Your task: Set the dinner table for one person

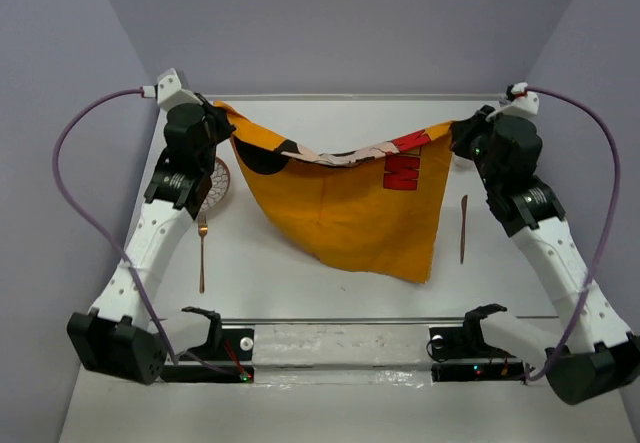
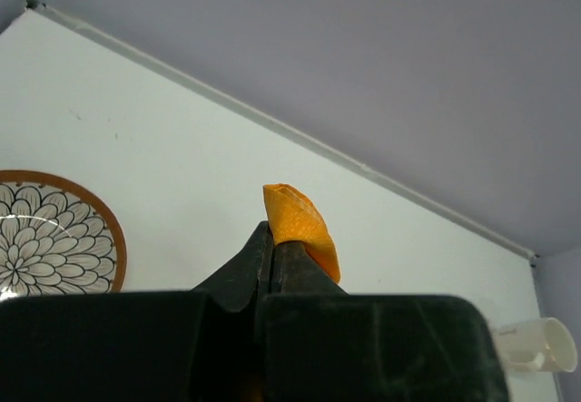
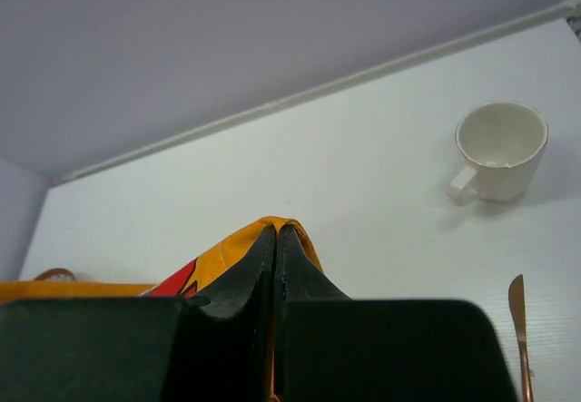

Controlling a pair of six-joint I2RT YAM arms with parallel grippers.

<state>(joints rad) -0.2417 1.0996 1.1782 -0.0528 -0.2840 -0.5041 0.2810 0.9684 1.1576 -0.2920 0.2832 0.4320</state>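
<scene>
- The left gripper (image 1: 222, 115), at about 10 o'clock over the table, has its jaws pressed together on one upper corner of the cloth; the left wrist view shows the orange tip coming out above the fingertips (image 2: 256, 250).
- The round ceramic plate (image 1: 222, 181) with a brown rim and a petal pattern lies under the left arm, at about 9 o'clock.
- The thin copper-coloured metal fork (image 1: 202, 253) lies at about 8 o'clock, just near the plate, its tines toward the far wall.
- The orange cloth placemat (image 1: 350, 208) with a cartoon print hangs between both grippers, sagging in the middle; its lower corner seems to touch the surface near 6 o'clock.
- The dinner table (image 1: 300, 288), a large flat white top, lies under everything and fills the space between the lavender-grey walls.
- The right gripper (image 1: 458, 135), at about 2 o'clock, is clamped on the other upper corner.
- The slim copper-coloured knife (image 1: 463, 228) lies at 3 o'clock.
- The small white cup (image 3: 497, 148) with a handle shows in both wrist views, beyond the knife.
- I judge the task is at the beginning: the placemat is not yet spread, and plate, cutlery and cup are not yet arranged.
</scene>
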